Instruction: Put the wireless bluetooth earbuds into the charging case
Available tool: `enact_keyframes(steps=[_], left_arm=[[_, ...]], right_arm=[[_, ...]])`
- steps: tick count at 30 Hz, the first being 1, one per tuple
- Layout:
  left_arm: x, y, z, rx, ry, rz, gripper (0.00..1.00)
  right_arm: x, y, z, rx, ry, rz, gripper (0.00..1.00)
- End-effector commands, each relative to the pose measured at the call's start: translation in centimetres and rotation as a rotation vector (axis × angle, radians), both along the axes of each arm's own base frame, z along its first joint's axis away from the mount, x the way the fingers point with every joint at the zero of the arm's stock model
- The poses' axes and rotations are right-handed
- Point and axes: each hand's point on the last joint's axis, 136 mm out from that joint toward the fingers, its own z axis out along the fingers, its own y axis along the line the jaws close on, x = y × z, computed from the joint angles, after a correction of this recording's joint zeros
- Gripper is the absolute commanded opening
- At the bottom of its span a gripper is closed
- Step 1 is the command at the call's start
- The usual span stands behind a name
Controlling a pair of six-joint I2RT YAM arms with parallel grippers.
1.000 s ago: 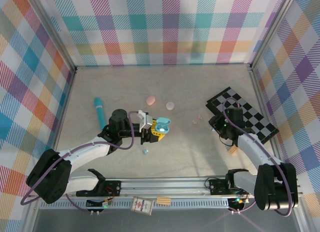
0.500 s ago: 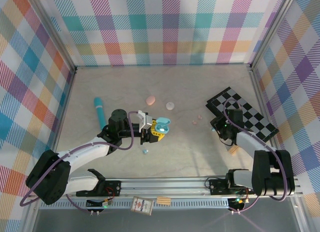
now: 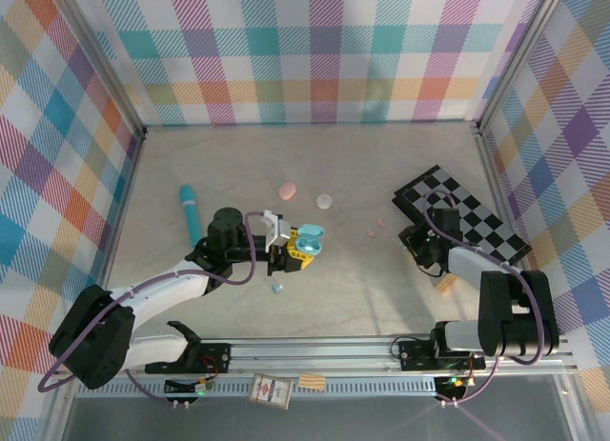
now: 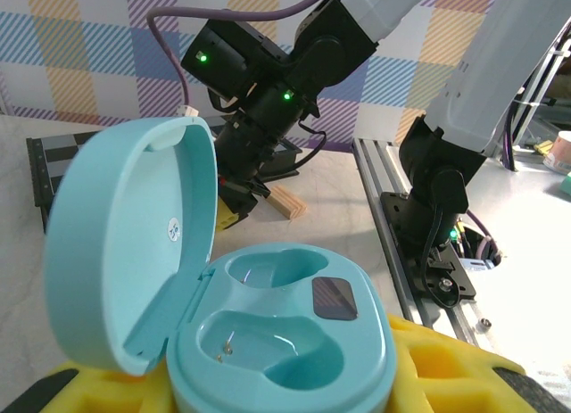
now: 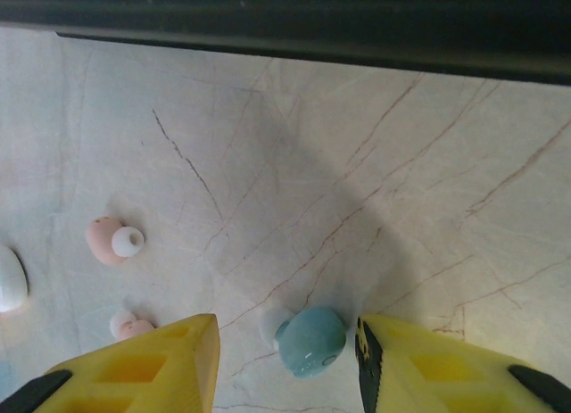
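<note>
In the right wrist view a teal bud (image 5: 310, 340) lies on the table (image 5: 294, 163) between the yellow fingers of the right pincer (image 5: 287, 333). That pincer stands open around it and holds nothing: there is a clear gap on the left finger's side, and the right finger is just beside the bud. Two pink buds (image 5: 113, 239) sit well off to the left, and bare marble runs ahead to a dark band across the top. From above, the right pincer sits at the near-left edge of the checkered mat (image 3: 467, 217), with a wooden block (image 3: 444, 284) beside its arm. The left pincer (image 3: 292, 253) is closed on the teal case (image 3: 308, 239), held near the table's middle with its lid open and both wells bare. A second teal bud (image 3: 277, 288) lies on the table just short of that pincer. Open table separates the two pincers. A pink case (image 3: 287, 190), a white case (image 3: 324, 201) and a teal cylinder (image 3: 189, 212) lie farther back and left.
</note>
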Motion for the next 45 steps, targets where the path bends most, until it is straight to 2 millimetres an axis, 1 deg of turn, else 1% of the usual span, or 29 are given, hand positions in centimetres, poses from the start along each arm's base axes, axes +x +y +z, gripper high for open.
enact_keyframes(steps=[1, 5, 10, 14, 22, 25, 33, 36, 41, 45], left_arm=[[-0.4, 0.0, 1.1, -0.021, -0.042, -0.033, 0.33], [-0.4, 0.0, 1.2, -0.021, -0.044, -0.037, 0.33], [-0.4, 0.1, 1.1, -0.017, -0.044, -0.035, 0.33], [-0.4, 0.1, 1.0, -0.015, -0.046, -0.035, 0.33], [-0.4, 0.0, 0.9, -0.012, -0.043, -0.037, 0.33], [-0.4, 0.0, 0.9, -0.012, -0.044, -0.036, 0.33], [-0.4, 0.0, 0.7, -0.007, -0.041, -0.035, 0.33], [-0.3, 0.0, 0.6, -0.004, -0.04, -0.033, 0.33], [0.0, -0.1, 0.0, 0.004, -0.033, -0.025, 0.33], [0.2, -0.2, -0.2, 0.008, -0.03, -0.025, 0.33]], right_arm=[[0.5, 0.5, 0.2, 0.035, -0.018, 0.019, 0.45], [1.0, 0.8, 0.4, 0.051, -0.035, 0.032, 0.42], [1.3, 1.0, 0.8, 0.059, -0.049, 0.036, 0.35], [1.3, 1.0, 0.6, 0.058, -0.048, 0.042, 0.3], [1.7, 1.9, 0.1, 0.086, -0.042, 0.09, 0.3], [1.5, 2.0, -0.2, 0.091, -0.025, 0.105, 0.3], [0.8, 1.8, -0.9, 0.063, 0.023, 0.121, 0.19], [0.8, 1.8, -0.5, 0.046, 0.025, 0.145, 0.18], [0.0, 2.0, 0.1, -0.014, 0.039, 0.223, 0.18], [-0.8, 2.8, 0.5, -0.067, 0.059, 0.3, 0.18]])
